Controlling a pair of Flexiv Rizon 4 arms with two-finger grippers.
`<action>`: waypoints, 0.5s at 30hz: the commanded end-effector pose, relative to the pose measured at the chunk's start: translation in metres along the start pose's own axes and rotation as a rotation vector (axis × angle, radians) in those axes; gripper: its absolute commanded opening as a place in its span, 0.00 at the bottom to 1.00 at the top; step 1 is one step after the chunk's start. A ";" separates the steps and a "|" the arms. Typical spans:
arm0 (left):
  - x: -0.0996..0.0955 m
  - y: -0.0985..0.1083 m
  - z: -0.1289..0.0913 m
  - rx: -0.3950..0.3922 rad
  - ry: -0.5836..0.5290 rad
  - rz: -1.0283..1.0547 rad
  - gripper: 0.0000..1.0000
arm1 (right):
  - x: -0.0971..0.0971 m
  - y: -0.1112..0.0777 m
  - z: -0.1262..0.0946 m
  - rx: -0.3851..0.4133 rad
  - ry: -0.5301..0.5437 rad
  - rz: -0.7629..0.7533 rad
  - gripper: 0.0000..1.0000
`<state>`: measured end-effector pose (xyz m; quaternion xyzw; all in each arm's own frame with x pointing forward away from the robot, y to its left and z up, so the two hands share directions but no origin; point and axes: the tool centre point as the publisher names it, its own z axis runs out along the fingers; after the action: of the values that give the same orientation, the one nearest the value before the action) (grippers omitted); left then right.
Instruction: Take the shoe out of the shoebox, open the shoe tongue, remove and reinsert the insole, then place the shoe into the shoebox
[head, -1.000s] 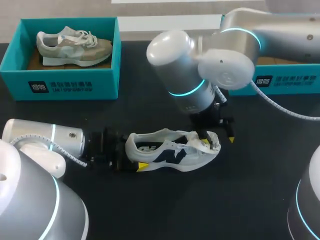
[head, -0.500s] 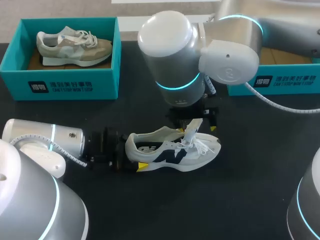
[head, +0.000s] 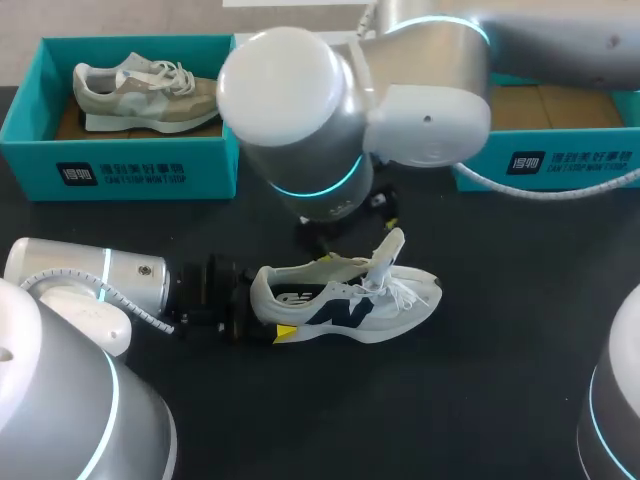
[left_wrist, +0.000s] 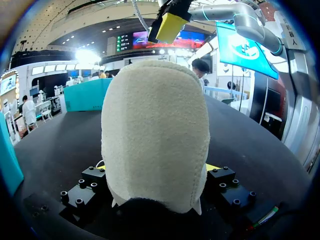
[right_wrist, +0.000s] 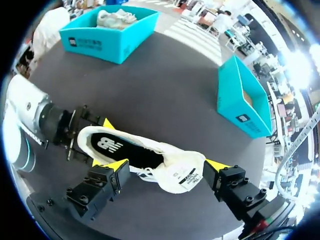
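Fingers of left gripper clamp the heel of white shoe. Shoe is sole down at mid-frame on black table, tongue standing up. Right gripper is spread wide over the shoe, touching nothing. Teal shoebox at upper left holds grey shoe; second shoebox at upper right. Right arm partly blocks the head view of its own gripper.

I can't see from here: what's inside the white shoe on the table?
A dark insole lies inside the white shoe. Its front part is hidden under the tongue.
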<state>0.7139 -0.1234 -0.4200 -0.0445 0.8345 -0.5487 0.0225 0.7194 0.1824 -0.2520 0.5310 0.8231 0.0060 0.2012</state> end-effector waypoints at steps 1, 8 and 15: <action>0.000 0.004 0.002 -0.002 0.000 -0.001 0.00 | 0.025 0.006 -0.004 -0.022 0.008 -0.305 0.61; 0.000 0.004 0.002 -0.002 0.000 -0.001 0.00 | 0.050 0.000 0.005 -0.018 0.061 -0.535 0.00; 0.000 0.004 0.002 -0.002 0.000 -0.001 0.00 | 0.062 -0.008 0.010 0.005 0.095 -0.673 0.00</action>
<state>0.7139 -0.1234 -0.4200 -0.0445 0.8345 -0.5488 0.0225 0.6896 0.2308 -0.2786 0.3008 0.9370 -0.0268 0.1757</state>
